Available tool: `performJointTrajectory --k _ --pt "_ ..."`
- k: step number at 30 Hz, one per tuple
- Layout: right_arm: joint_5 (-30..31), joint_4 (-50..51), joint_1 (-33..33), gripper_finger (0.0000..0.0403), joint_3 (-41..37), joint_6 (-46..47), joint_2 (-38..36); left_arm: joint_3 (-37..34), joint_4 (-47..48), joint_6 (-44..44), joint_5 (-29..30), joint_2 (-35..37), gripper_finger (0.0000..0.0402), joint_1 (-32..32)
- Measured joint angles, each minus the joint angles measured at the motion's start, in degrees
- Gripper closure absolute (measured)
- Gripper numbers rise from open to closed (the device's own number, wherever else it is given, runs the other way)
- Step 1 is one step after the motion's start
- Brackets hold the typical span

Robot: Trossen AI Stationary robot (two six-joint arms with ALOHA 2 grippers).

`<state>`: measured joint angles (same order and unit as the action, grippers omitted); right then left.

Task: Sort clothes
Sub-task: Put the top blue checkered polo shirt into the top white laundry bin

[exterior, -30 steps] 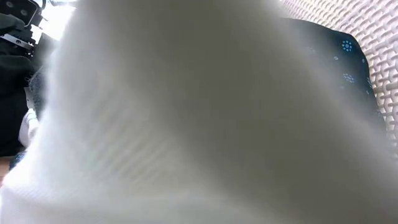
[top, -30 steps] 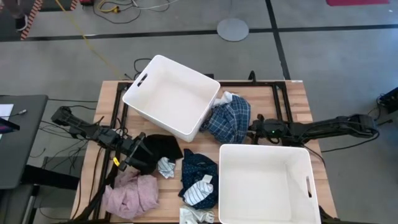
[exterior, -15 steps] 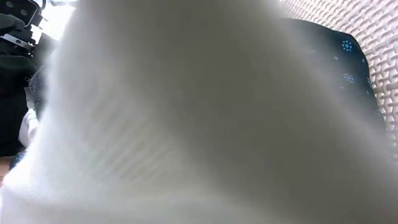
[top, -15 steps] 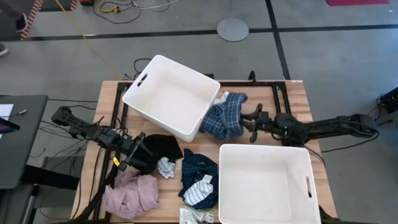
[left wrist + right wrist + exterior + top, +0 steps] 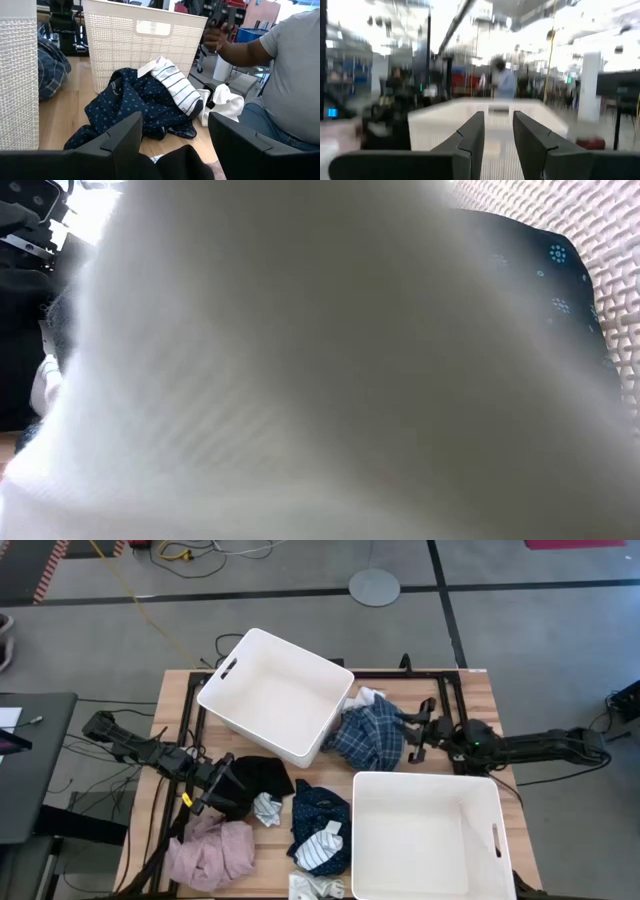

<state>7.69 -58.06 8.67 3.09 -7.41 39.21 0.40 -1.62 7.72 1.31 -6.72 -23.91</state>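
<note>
L claw (image 5: 214, 792) spread over black garment (image 5: 262, 775), poised to grab | R claw (image 5: 418, 729) released beside plaid shirt (image 5: 372, 733), holding nil | bins (image 5: 275, 692) unfilled

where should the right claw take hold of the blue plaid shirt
Probably the bunched fold on the edge of the blue plaid shirt nearest the right claw, coming in from that open side. The shirt lies crumpled between the two bins, its far edge against the tilted bin, so only this side and the top are free. The raised folds give the open claw fabric to pinch.

Right tool (image 5: 417, 730) parted mid-table, empty; left tool (image 5: 222, 790) parted, low.
</note>
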Motion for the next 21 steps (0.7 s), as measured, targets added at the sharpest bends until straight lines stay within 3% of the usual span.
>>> performJointTrajectory --k 12,17,21 --pt "-6.2 -8.8 -0.3 0.0281 2.0 -0.2 -4.5 0.0 0.0 0.0 0.0 0.0 0.0180 0.0" --pt "-8.3 -5.1 -3.6 0.0256 8.5 -4.2 -4.4 0.0 0.0 0.0 0.0 0.0 0.0180 0.0" --pt "-8.2 5.7 -6.6 0.0208 15.9 -9.0 -4.4 0.0 0.0 0.0 0.0 0.0 0.0180 0.0"
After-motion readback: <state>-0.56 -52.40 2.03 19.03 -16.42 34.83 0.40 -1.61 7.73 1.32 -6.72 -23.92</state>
